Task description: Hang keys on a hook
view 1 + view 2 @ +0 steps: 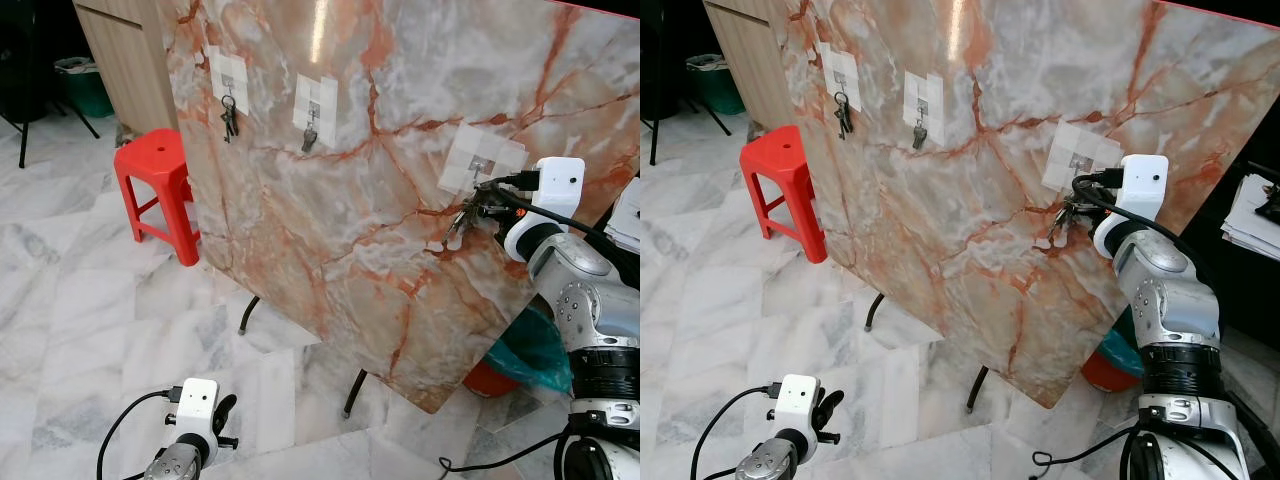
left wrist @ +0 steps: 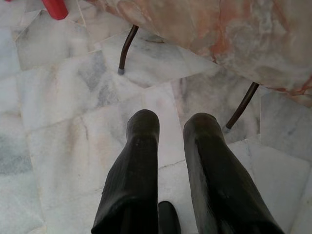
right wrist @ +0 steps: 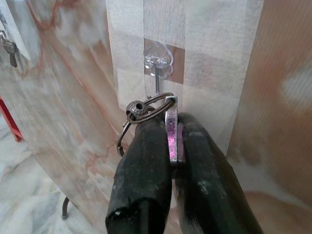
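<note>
You are holding the keys (image 3: 146, 114) clenched in the right tool (image 3: 171, 146) just below the hook (image 3: 158, 62) near the slab's (image 1: 400, 200) right edge, ring not yet hung, while the left tool (image 2: 170, 161) is hanging released.

Keys (image 3: 171, 136) mostly behind right gripper (image 3: 170, 170)

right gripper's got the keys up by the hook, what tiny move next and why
Probably ease the right gripper up and in toward the marble panel, so the key ring slips over the hook. The ring sits just below the clear hook, with a key on it clamped between the fingers, and I can't tell that it is threaded yet.
</note>
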`<state>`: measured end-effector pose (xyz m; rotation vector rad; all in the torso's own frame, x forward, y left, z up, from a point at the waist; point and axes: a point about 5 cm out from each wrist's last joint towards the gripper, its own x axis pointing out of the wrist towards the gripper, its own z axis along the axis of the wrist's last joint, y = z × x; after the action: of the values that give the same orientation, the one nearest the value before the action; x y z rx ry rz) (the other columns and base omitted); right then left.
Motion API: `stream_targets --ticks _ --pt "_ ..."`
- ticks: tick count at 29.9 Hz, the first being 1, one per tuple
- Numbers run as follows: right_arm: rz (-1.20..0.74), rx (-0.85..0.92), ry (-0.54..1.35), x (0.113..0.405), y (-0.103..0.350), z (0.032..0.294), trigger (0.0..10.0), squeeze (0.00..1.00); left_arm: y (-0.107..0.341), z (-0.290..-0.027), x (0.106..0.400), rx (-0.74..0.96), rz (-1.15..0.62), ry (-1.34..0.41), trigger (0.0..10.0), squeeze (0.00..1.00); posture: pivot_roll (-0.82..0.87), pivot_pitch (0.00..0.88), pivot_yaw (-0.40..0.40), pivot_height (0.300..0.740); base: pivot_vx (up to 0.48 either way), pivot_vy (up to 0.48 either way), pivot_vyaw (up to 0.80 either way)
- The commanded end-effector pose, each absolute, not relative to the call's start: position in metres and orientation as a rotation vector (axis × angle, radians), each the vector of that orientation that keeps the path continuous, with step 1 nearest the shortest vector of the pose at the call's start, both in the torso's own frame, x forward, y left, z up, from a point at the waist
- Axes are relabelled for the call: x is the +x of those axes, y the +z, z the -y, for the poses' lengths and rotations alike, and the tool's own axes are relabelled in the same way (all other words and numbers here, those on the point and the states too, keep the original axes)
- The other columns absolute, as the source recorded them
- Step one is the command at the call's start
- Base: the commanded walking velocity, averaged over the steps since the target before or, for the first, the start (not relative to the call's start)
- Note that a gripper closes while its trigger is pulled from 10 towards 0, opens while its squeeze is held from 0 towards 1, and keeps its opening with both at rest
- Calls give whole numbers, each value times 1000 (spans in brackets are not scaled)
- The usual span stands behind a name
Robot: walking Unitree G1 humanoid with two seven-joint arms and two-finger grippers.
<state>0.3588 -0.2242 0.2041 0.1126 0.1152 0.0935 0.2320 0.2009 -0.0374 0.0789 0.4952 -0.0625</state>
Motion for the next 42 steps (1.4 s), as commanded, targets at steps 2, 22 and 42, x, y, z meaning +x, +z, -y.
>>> stream_targets --ticks 2,22,42 --pt "-69 77 81 356 219 231 10000 0 -39 -201 230 77 -497 -61 10000 0 41 52 -68 740 0 0 0" --pt "17 70 132 356 232 223 10000 0 -38 -201 231 73 -497 -57 10000 0 40 54 -69 740 0 0 0" --pt "-9 22 107 361 217 207 10000 0 -39 -200 231 72 -497 -57 10000 0 42 56 -73 740 0 0 0"
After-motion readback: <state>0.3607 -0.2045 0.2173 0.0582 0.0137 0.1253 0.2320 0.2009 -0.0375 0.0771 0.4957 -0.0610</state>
